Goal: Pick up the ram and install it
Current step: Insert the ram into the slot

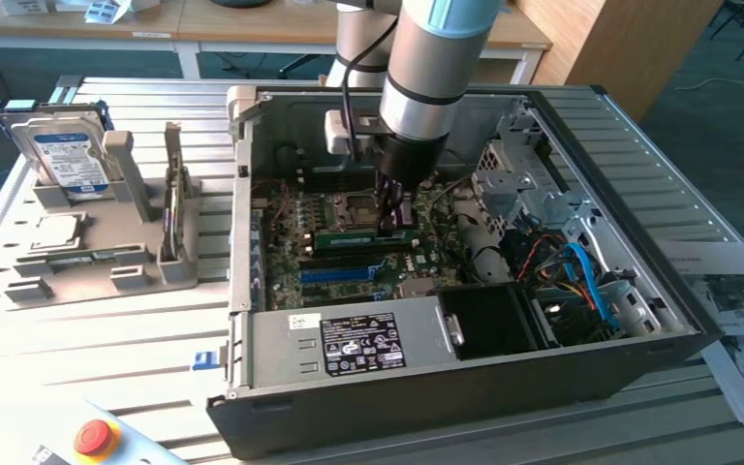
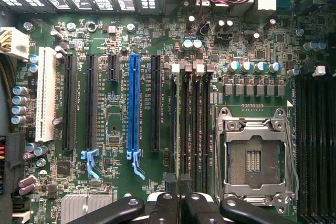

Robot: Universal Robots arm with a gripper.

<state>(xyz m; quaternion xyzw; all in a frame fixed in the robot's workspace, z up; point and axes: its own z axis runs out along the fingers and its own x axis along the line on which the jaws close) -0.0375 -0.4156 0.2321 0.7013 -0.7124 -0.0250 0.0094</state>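
In the big open computer case [image 1: 476, 397] on the slatted table [image 1: 101, 339], low over the green motherboard [image 2: 118, 108], my claw [image 1: 395, 221] is closed narrow on the ram [image 1: 361, 236], which stands on its edge at the memory slots [image 2: 197, 124], just beside the open processor socket [image 2: 254, 156].

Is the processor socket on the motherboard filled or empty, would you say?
Empty: the processor socket shows bare contacts inside its metal frame, no chip seated.
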